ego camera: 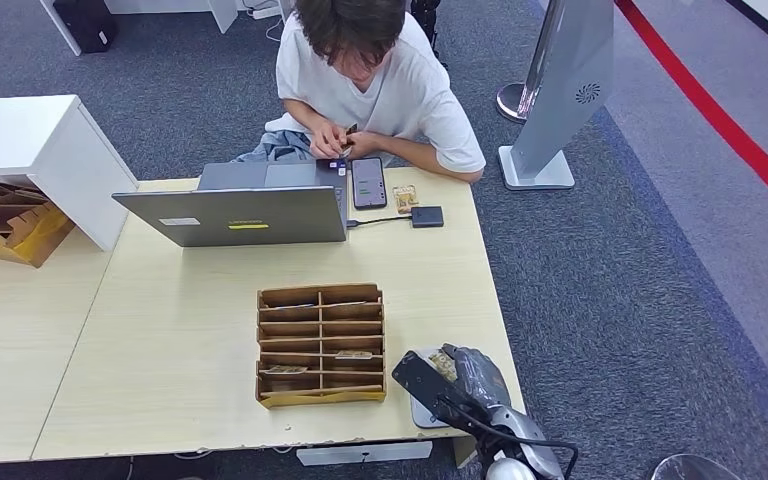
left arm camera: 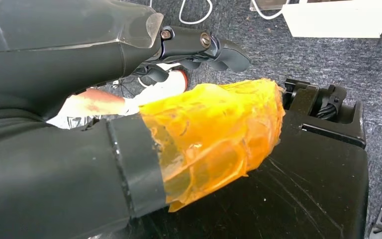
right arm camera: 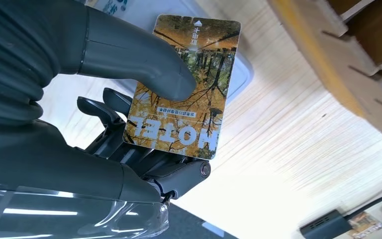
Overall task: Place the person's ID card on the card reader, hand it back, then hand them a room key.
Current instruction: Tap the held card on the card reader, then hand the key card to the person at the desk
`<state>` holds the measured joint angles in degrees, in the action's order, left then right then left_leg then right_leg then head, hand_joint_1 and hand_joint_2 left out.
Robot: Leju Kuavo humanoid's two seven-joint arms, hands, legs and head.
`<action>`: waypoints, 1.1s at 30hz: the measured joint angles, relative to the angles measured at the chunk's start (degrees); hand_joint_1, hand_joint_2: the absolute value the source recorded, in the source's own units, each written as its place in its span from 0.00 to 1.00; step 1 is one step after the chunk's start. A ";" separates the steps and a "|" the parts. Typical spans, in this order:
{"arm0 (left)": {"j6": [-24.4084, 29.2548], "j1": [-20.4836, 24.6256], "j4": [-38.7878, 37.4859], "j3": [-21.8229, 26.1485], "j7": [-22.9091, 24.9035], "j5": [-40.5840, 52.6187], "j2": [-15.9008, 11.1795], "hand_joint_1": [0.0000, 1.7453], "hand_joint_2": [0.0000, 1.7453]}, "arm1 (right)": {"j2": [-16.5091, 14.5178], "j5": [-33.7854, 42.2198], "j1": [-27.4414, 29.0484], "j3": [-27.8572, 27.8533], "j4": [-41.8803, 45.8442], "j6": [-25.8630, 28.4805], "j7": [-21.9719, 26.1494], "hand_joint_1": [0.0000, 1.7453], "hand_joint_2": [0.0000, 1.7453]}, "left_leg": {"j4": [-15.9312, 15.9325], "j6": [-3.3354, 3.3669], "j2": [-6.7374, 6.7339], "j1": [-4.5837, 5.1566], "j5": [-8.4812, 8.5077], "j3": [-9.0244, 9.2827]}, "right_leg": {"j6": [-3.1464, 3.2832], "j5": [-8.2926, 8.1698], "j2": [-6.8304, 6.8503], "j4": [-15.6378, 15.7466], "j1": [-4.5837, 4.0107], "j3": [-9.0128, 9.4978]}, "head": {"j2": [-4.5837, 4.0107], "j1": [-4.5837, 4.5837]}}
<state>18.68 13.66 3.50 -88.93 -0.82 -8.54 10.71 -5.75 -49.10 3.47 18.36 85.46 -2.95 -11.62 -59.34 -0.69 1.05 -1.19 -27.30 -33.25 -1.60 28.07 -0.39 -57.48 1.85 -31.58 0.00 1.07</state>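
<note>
My right hand [ego camera: 468, 375] hovers at the table's near right corner. It pinches a hotel key card [right arm camera: 184, 84], printed with yellow autumn trees, between thumb and fingers [right arm camera: 129, 50]. Just below the hand lies the flat white card reader [ego camera: 421, 414], whose rim [right arm camera: 241, 74] shows behind the card. The person [ego camera: 360, 70] sits at the far side and holds a small card [ego camera: 346, 143] in both hands. My left hand [left arm camera: 199, 45] hangs beside my body over the carpet, fingers loosely apart and holding nothing.
A wooden slotted card rack [ego camera: 320, 343] stands just left of my right hand. An open laptop [ego camera: 245, 205], a phone [ego camera: 368, 182], a small black box [ego camera: 426, 216] and a loose card [ego camera: 405, 196] lie near the person. A white cabinet [ego camera: 30, 150] stands at the left.
</note>
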 joint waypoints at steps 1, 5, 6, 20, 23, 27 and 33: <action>-0.01 0.00 0.00 0.01 0.00 -0.02 0.01 0.00 0.00 | 0.00 -0.45 0.00 -0.11 0.00 0.01 -0.15 1.00 1.00 | 0.00 0.00 0.00 0.00 0.00 0.00 | 0.00 0.00 0.00 0.00 0.00 0.00 | 0.00 0.00; -0.01 0.00 0.00 0.00 0.01 -0.03 0.02 0.00 0.00 | 0.00 -1.62 0.00 -0.31 0.00 0.03 -0.57 1.00 1.00 | 0.00 0.00 0.00 0.00 0.00 0.00 | 0.00 0.00 0.00 0.00 0.00 0.00 | 0.00 0.00; -0.01 0.00 0.00 0.00 0.00 -0.03 0.02 0.00 0.00 | 0.00 -2.12 0.00 -0.34 0.00 0.06 -0.76 1.00 1.00 | 0.00 0.00 0.00 0.00 0.00 0.00 | 0.00 0.00 0.00 0.00 0.00 0.00 | 0.00 0.00; -1.63 0.95 0.00 0.02 -0.01 -0.32 0.07 0.00 0.00 | -2.85 -13.32 -2.17 -5.46 -0.75 -4.02 -0.23 1.00 1.00 | 0.00 0.03 0.00 0.00 0.04 0.01 | -0.01 -0.02 0.00 0.00 0.00 0.01 | 0.00 0.00; -1.93 1.19 0.00 0.01 -0.01 -0.38 0.07 0.00 0.00 | -3.50 -13.97 -2.21 -6.26 -1.05 -4.02 0.19 1.00 1.00 | 0.00 0.03 0.00 0.00 0.04 0.00 | -0.01 -0.02 0.00 0.00 0.00 0.01 | 0.00 0.00; -2.06 1.32 0.00 0.01 -0.01 -0.41 0.07 0.00 0.00 | -4.03 -14.15 -2.26 -6.89 -1.23 -4.02 0.23 1.00 1.00 | 0.00 0.03 0.00 0.00 0.03 0.00 | -0.01 -0.02 0.00 0.00 0.00 0.00 | 0.00 0.00; -2.07 1.47 0.00 0.00 -0.01 -0.42 0.07 0.00 0.00 | -4.30 -14.45 -2.37 -7.24 -1.51 -4.03 0.25 1.00 1.00 | 0.00 0.03 0.00 0.00 0.03 0.00 | -0.01 -0.02 0.00 0.00 0.00 0.01 | 0.00 0.00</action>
<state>16.61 15.13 3.50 -88.93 -0.83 -8.96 10.78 -10.05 -63.54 1.10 11.12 83.95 -6.98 -11.37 -59.34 -0.66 1.05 -1.19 -27.26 -33.25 -1.61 28.05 -0.38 -57.48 1.85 -31.57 0.00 1.07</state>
